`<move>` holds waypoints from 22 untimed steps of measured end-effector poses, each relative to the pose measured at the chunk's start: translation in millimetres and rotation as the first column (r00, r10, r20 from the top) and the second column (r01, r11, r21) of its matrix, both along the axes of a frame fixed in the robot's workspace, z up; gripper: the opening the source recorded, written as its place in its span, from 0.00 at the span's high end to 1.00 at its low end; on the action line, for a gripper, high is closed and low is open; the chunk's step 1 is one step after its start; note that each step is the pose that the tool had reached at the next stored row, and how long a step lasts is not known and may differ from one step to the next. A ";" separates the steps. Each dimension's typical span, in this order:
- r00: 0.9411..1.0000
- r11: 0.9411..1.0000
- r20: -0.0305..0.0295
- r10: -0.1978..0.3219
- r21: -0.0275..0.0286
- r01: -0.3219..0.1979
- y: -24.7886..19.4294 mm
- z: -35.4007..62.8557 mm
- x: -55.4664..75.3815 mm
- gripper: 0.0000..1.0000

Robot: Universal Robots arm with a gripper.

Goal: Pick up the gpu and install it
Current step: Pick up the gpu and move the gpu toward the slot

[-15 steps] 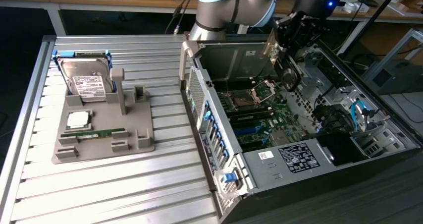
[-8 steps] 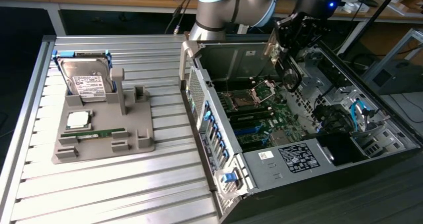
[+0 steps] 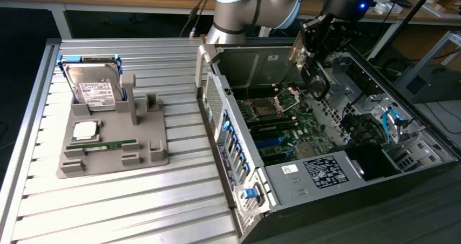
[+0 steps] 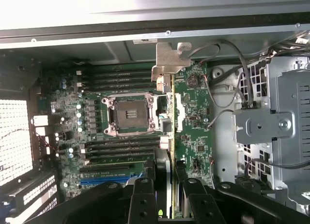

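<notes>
- Our fingers [image 4: 143, 200] are clamped on the gpu [image 4: 168, 137], which sticks out edge-on from between them.
- We judge pickup done; beyond the fingers lies the motherboard [image 4: 193, 117], with the card seemingly not seated yet.

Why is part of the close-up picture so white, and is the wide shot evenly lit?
Wrist view: glare bleaches the computer case wall white and the perforated panel glows, while the hand gripping the graphics card is a dark silhouette. Exterior view: lighting is fairly even, the ribbed metal table shines with reflections, and a blue light glows on the arm.
</notes>
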State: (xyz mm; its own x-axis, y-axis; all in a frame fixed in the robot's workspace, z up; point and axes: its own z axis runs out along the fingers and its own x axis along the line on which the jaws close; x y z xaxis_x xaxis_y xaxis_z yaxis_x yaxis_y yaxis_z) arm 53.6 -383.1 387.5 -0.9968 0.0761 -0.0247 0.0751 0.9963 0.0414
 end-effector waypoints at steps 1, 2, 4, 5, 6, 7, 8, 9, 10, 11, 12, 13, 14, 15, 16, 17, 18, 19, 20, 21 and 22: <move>1.000 1.000 0.000 0.000 0.000 0.000 0.0 -0.2 0.5 0.73; 1.000 1.000 0.000 0.000 0.000 0.000 0.0 -0.4 1.1 0.73; 1.000 1.000 0.000 0.000 0.000 0.000 0.0 -0.7 2.4 0.73; 1.000 1.000 0.000 0.000 0.000 0.000 0.0 -0.9 3.0 0.73; 1.000 1.000 0.000 0.000 0.000 0.000 0.0 -1.1 3.6 0.73; 1.000 1.000 0.000 0.000 0.000 0.000 0.0 -1.3 4.1 0.73; 1.000 1.000 0.000 0.000 0.000 0.000 0.0 -1.6 5.0 0.73; 1.000 1.000 0.000 0.000 0.000 0.000 0.0 -1.8 5.5 0.73; 1.000 1.000 0.000 0.000 0.000 0.000 0.0 -2.0 5.9 0.73; 1.000 1.000 0.000 0.000 0.000 0.000 0.0 -2.2 6.4 0.73; 1.000 1.000 0.000 0.000 0.000 0.000 0.0 -2.4 6.8 0.73; 1.000 1.000 0.000 0.000 0.000 0.000 0.0 -2.5 7.3 0.73; 1.000 1.000 0.000 0.000 0.000 0.000 0.0 -2.7 7.8 0.73; 1.000 1.000 0.000 0.000 0.000 0.000 0.0 -2.9 8.2 0.73; 1.000 1.000 0.000 0.000 0.000 0.000 0.0 -3.0 8.7 0.73; 1.000 1.000 0.000 0.000 0.000 0.000 0.0 -3.2 9.1 0.73; 1.000 1.000 0.000 0.000 0.000 0.000 0.0 -3.5 9.9 0.73; 1.000 1.000 0.000 0.000 0.000 0.000 0.0 -3.7 10.7 0.73; 1.000 1.000 0.000 0.000 0.000 0.000 0.0 -3.9 11.2 0.73; 1.000 1.000 0.000 0.000 0.000 0.000 0.0 -4.1 11.7 0.73; 1.000 1.000 0.000 0.000 0.000 0.000 0.0 -4.5 12.5 0.73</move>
State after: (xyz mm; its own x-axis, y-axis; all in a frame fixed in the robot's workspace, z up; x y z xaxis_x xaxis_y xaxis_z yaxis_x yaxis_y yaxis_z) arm 66.1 -383.1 383.0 -0.9968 0.0762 -0.0247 0.0751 0.9963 0.0414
